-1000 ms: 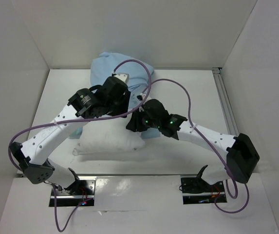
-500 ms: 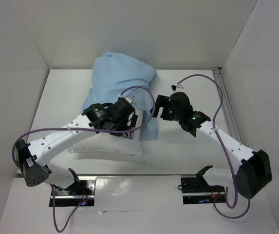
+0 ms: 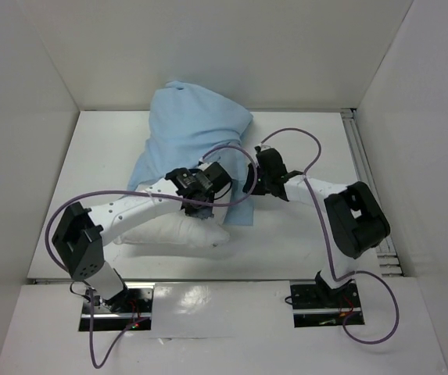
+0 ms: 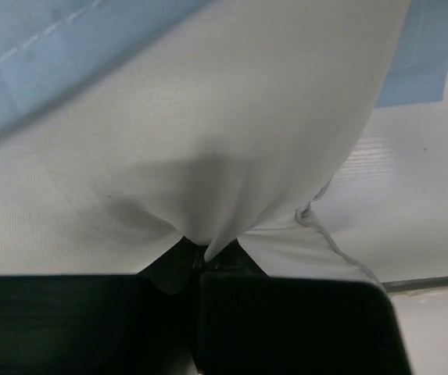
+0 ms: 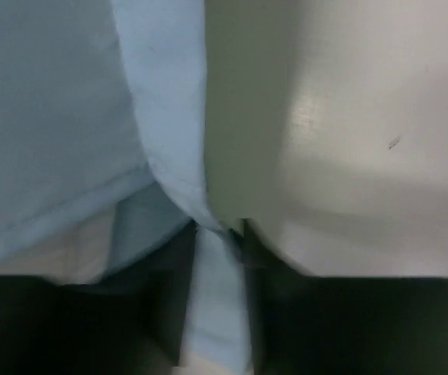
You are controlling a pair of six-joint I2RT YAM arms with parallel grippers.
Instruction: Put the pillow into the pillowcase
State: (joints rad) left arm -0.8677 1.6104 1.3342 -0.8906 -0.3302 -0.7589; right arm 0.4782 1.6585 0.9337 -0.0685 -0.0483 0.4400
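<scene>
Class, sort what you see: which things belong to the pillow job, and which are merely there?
Job: pillow, pillowcase, left gripper pinching the pillow, right gripper pinching the pillowcase.
Merely there: table, purple cables, side rail.

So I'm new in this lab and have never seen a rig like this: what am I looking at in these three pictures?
Two white robot arms are bolted at the near edge of a table. The wide picture is from a fixed camera above and behind them. The other two come from a camera on each wrist, looking along that arm's jaws. On the table lie a plump white pillow and a light blue pillowcase, draped over the pillow's far part. The left arm has its jaws shut on a pinch of white pillow fabric, as its wrist picture shows. The right arm has its jaws shut on an edge of the blue pillowcase. The job is to get the pillow inside the case.
</scene>
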